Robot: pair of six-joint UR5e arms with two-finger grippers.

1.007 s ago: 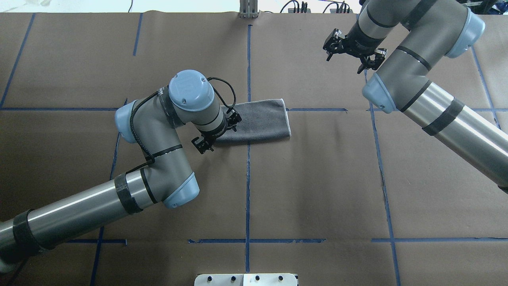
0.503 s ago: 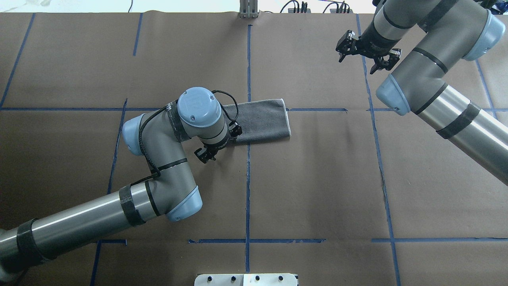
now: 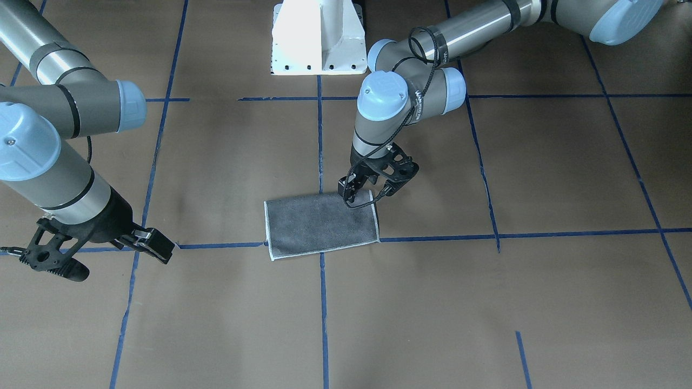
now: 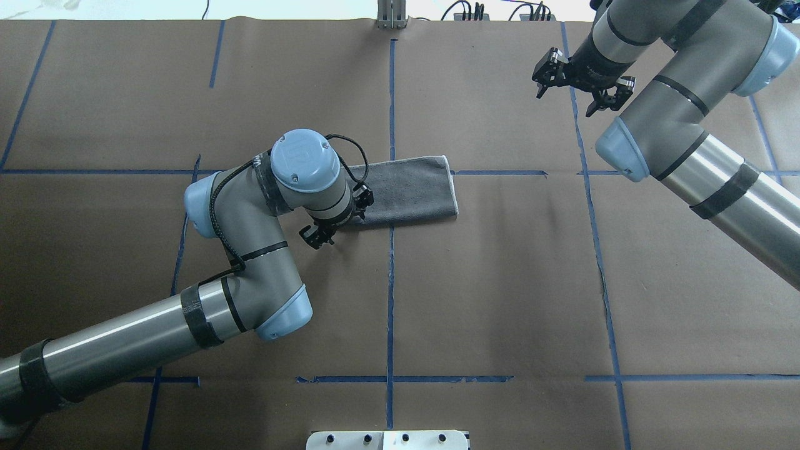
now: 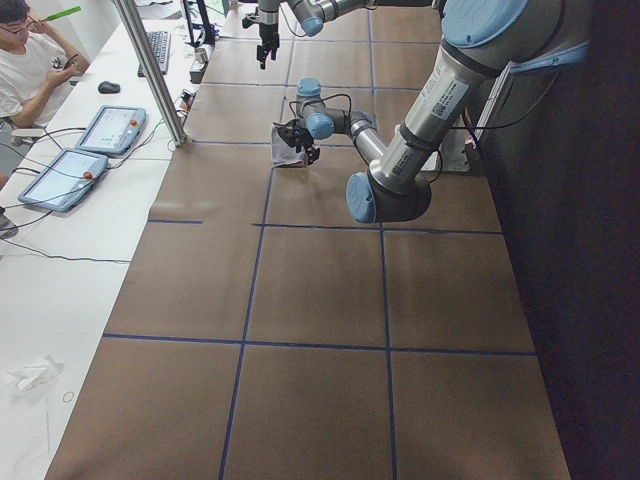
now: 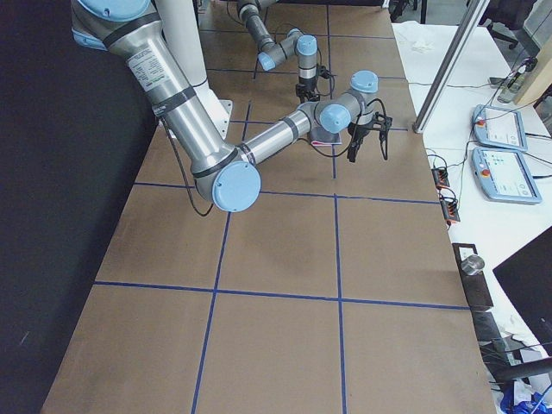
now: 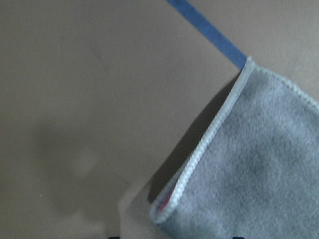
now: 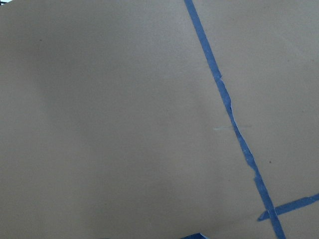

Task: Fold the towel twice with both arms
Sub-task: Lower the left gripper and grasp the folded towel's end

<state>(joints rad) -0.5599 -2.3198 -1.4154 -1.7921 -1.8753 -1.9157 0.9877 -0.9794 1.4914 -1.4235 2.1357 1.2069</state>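
No legible text; white lettering (image 3: 418, 98) on left arm (image 3: 470, 24) unreadable.

Table (image 4: 500, 281) covered in brown paper, gridded with blue tape lines (image 4: 390, 300). White pedestal (image 3: 319, 38) at the table's robot-side edge. Beyond its opposite edge: two tablets (image 5: 108, 128), keyboard (image 5: 160, 45), mouse (image 5: 108, 87), seated person (image 5: 30, 70).

Grey towel (image 4: 409, 190) with whitish border, pink sliver inside; brown table (image 4: 500, 281), blue tape grid (image 4: 390, 300).

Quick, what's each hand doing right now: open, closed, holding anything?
Left hand: open, empty, at a corner of the towel.
Right hand: open, empty.
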